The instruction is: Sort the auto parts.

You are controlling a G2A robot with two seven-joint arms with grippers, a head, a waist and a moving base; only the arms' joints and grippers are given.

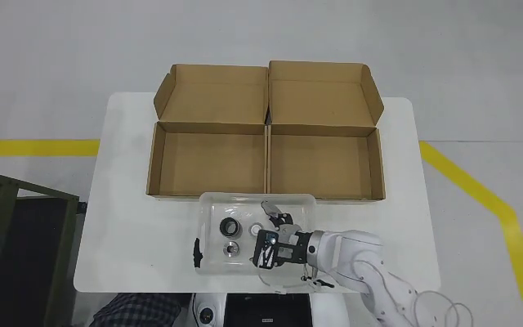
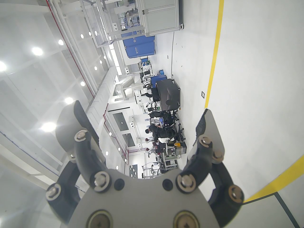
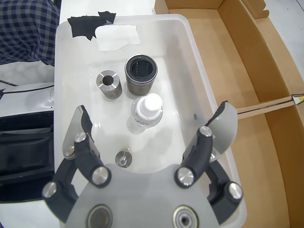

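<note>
A clear plastic bin (image 3: 204, 88) (image 1: 255, 199) holds the parts. A dark cylindrical bearing (image 3: 141, 75) (image 1: 230, 226) stands upright in it, beside a smaller grey metal bushing (image 3: 109, 84) (image 1: 233, 248). A small clear bottle with a white cap (image 3: 147, 111) (image 1: 258, 230) lies close by, and a small metal piece (image 3: 123, 159) sits near the wrist. My right gripper (image 3: 154, 116) (image 1: 272, 221) hovers open over the bin, above the bottle, holding nothing. My left gripper (image 2: 142, 117) is open and empty, facing the hall and its floor.
Two open cardboard boxes (image 1: 208, 162) (image 1: 324, 166) stand side by side just beyond the bin, flaps raised at the back. Black tape (image 3: 85, 26) and a white label (image 3: 117, 36) mark one bin end. A person's checked sleeve (image 3: 23, 27) is beside that end.
</note>
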